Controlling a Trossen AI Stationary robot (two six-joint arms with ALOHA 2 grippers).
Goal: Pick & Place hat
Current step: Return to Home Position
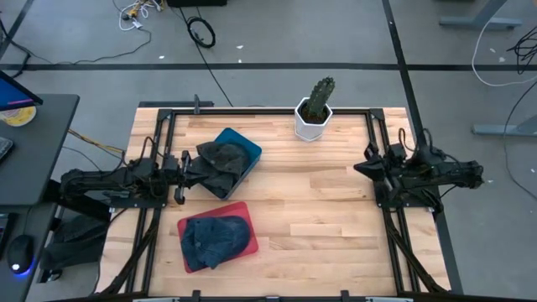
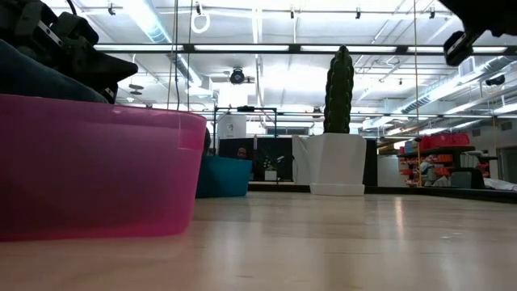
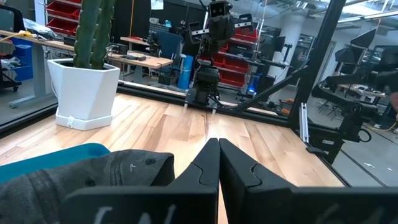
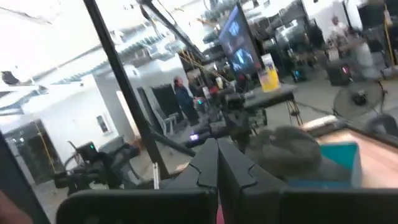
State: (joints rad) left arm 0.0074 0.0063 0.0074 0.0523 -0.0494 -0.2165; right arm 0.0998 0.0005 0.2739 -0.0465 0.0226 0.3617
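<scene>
Left gripper point(image 1: 183, 164) sits mid-left in the high view, fingers pressed together with nothing between them; the left wrist view point(image 3: 217, 167) shows the same. The black caps point(image 1: 220, 161) are immediately frame-right of it. They are piled in the blue bin point(image 1: 249, 148) and spill over its lower-left rim toward the gripper. Dark on dark, so I can't tell whether they touch. From the wrist, grey-black cap fabric point(image 3: 93, 177) lies just beside the fingers, with the blue rim at the frame's left edge.

The left arm is clearly the nearer one. The right gripper point(image 1: 362, 165) is at mid-right, well apart across bare table point(image 1: 319, 201), also closed and empty point(image 4: 217, 165).

Judgement: the caps look placed, with no black cap loose on the table. What remains is for the right arm to settle into its rest pose; the left arm stays put. There is little risk of snagging the overhanging fabric.

The pink bin point(image 1: 243, 210) at lower-centre-left holds a blue denim hat point(image 1: 214, 239), below the left gripper. The cactus point(image 1: 318, 97) in its white pot point(image 1: 311, 126) stands at the top-centre table edge, clear of both arms.
</scene>
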